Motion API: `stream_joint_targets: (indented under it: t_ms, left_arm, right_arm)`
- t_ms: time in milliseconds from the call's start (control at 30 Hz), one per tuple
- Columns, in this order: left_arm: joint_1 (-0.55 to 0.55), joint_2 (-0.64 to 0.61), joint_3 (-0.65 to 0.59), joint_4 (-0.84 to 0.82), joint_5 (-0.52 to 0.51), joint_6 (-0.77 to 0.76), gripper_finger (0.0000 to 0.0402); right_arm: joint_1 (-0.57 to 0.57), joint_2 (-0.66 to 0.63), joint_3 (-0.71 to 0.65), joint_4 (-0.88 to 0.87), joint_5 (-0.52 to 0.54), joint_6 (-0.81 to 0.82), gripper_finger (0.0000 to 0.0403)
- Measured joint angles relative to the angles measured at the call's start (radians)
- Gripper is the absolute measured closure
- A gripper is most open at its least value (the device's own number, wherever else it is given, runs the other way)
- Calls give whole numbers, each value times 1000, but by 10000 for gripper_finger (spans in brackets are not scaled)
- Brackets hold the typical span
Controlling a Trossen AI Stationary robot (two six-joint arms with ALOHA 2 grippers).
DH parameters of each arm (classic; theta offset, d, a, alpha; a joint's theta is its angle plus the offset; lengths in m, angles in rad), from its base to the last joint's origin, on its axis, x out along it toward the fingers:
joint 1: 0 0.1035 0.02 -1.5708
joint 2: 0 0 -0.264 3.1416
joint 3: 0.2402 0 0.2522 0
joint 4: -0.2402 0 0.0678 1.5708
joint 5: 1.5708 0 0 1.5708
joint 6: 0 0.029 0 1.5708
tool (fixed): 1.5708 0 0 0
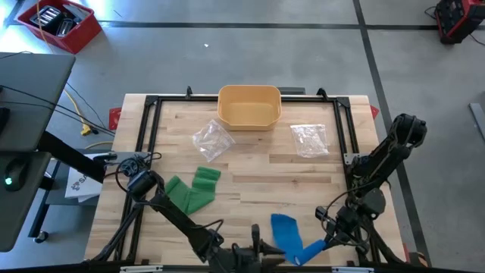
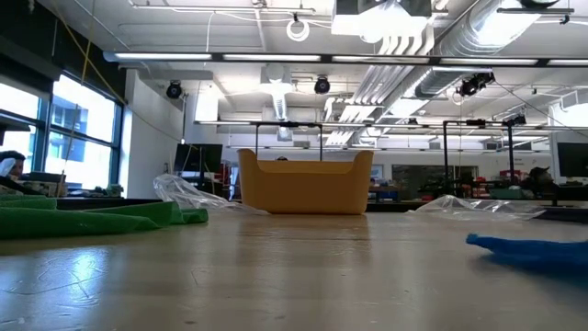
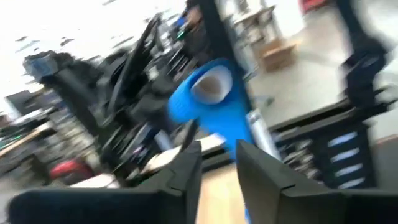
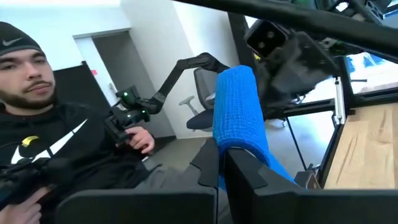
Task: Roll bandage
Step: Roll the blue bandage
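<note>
Right claw [image 4: 225, 163] is clenched on the rolled end of the blue bandage [image 4: 239, 112], held at the desk's [image 1: 258, 174] near edge, far from the yellow bin [image 1: 249, 105]. Left claw [image 3: 219, 163] sits just beside that roll with its fingers a little apart, released; the blue bandage's loose tail lies flat on the desk toward the bin. A green bandage [image 1: 193, 189] lies unrolled nearer the bin's left side. Two clear plastic bags [image 1: 212, 139] lie just before the bin.
</note>
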Motion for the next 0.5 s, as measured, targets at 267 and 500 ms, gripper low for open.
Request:
stream_joint_targets:
  t_ms: [267,500]
  left_arm:
    - [-3,4,17,20,36,105,223]
    - [-9,82,208,-82,-90,280,239]
  right_arm:
    - [-2,0,0,0,12,-3,403]
    - [-8,-11,0,0,78,7,403]
